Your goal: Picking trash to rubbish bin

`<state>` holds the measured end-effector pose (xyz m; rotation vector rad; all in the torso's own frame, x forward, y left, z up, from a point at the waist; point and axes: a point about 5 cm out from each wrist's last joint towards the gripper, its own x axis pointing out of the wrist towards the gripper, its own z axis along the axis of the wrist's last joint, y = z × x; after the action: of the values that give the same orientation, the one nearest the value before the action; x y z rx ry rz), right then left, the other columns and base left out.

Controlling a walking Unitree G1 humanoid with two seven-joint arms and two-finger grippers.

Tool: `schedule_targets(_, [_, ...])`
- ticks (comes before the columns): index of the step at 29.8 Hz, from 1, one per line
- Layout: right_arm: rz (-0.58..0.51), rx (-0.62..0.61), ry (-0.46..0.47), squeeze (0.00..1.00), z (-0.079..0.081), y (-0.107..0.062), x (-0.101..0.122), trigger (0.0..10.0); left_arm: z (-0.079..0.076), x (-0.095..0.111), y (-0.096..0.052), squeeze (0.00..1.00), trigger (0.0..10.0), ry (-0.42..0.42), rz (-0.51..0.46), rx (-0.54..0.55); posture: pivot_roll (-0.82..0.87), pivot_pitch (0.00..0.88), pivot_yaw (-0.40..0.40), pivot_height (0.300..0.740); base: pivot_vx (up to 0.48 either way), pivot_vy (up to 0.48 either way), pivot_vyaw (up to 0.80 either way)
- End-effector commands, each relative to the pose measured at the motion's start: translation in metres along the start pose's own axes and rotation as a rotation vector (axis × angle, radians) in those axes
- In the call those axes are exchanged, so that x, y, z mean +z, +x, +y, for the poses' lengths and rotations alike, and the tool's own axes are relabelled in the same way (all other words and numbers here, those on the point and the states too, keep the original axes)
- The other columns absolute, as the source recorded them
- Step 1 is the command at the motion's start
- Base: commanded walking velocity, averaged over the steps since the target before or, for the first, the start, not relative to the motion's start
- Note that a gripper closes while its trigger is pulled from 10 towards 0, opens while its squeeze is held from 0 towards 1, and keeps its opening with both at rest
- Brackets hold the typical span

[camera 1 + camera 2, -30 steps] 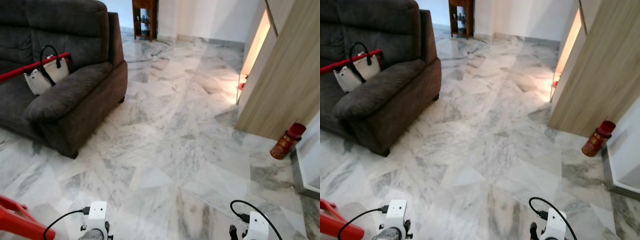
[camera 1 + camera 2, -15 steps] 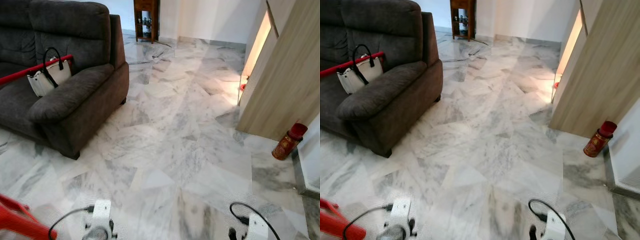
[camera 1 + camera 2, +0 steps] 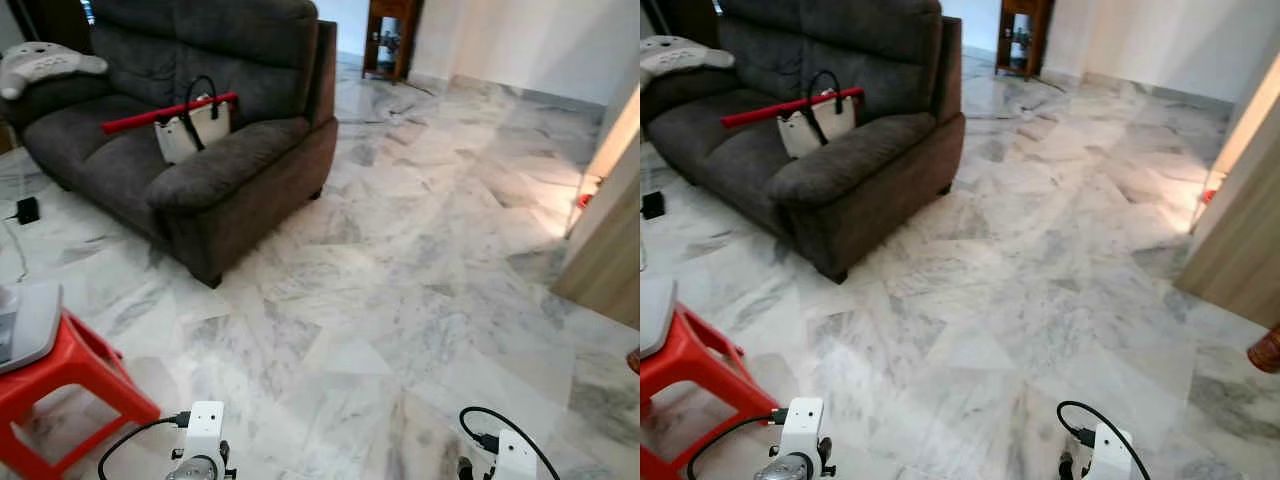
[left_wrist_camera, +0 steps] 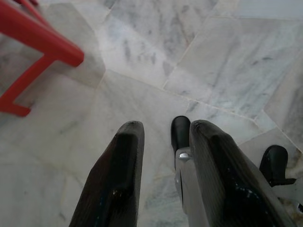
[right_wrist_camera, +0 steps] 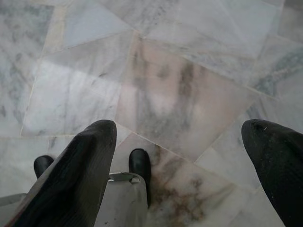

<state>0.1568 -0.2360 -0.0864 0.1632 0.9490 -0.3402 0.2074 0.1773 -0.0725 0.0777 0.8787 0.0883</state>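
The left tool [image 4: 163, 142] points down at a marble floor [image 4: 199, 61] of pale grey-veined slabs cut at odd angles and joined by thin seams. Its two long black fingers [image 4: 116, 184] stand a narrow gap apart with nothing between them. Past the gap, a black rounded foot [image 4: 180, 133] sits on the floor above a silver-grey leg part [image 4: 187, 189], and a second black foot [image 4: 274, 163] shows at the frame's edge beside it. A red plastic stool [image 4: 40, 45] has its legs and a crossbar on the marble, well apart from the fingers.
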Motion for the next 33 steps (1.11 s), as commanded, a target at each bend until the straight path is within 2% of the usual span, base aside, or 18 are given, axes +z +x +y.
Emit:
schedule_targets(1, [0.009, 0.0, -0.011, 0.0, -0.0015, 0.0, -0.0002, 10.0, -0.0012, -0.0001, 0.0, 0.0, 10.0, 0.006, 0.001, -0.007, -0.19, 0.0, -0.011, 0.74, 0.0, 0.0, 0.79])
schedule_targets(33, [0.021, -0.001, -0.03, 0.0, -0.0022, -0.0007, -0.0042, 10.0, -0.0064, -0.0066, -0.0015, 0.0, 10.0, 0.014, 0.014, -0.025, -0.19, 0.022, -0.02, 0.74, 0.0, 0.0, 0.8])
